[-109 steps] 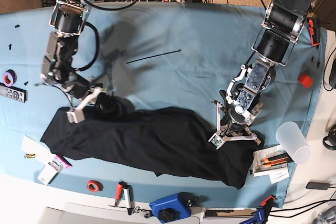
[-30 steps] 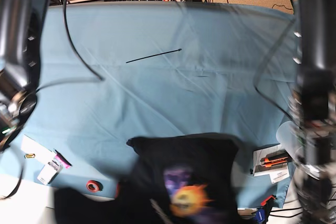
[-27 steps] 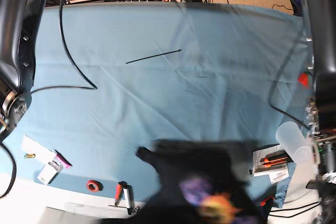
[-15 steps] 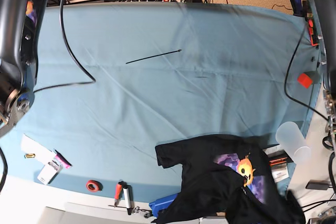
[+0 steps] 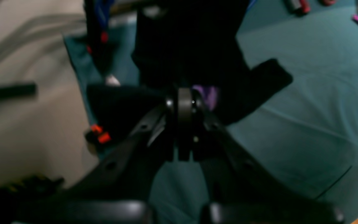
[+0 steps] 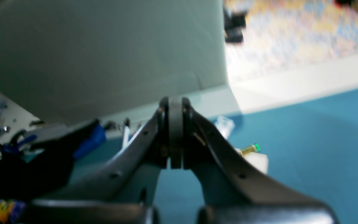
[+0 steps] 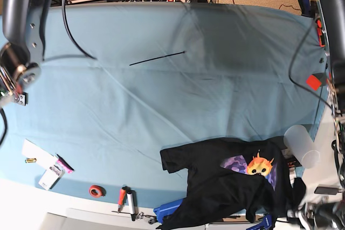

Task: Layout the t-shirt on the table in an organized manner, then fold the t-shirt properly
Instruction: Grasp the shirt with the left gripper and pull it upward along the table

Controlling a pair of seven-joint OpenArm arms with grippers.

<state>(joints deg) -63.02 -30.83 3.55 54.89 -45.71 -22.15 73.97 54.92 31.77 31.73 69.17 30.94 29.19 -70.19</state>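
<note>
The t-shirt [image 7: 226, 187] lies crumpled at about 5 o'clock on the bench [image 7: 161, 95], its lower part hanging over the near edge. One short sleeve [image 7: 173, 160] sticks out toward 9 o'clock on the blue cloth, and the orange-yellow and purple print [image 7: 253, 164] faces up on the side toward 3 o'clock.

The left arm stands along the 3 o'clock edge of the base view, running down off the bench toward 5 o'clock, where its lower end shows at the shirt's right edge. In the left wrist view the left claw [image 5: 183, 104] has its jaws pressed together; black fabric and a patch of purple print [image 5: 208, 95] lie just past the tips, but the blur does not show whether cloth is pinched between them.

The right arm rises at the 9 o'clock edge of the base view, its dark upper link [image 7: 24, 9] upright and a cable [image 7: 70, 20] looping off it over the bench. In the right wrist view the right claw [image 6: 175, 105] is pressed together on nothing, held above the blue cloth and pointing toward the bench's white edge.

A thin black rod [image 7: 157, 57] lies near 11 o'clock of the bench centre, a red tape roll [image 7: 96, 190] at 7 o'clock, and a clear plastic cup [image 7: 302, 145] at 4 o'clock just beside the shirt.
</note>
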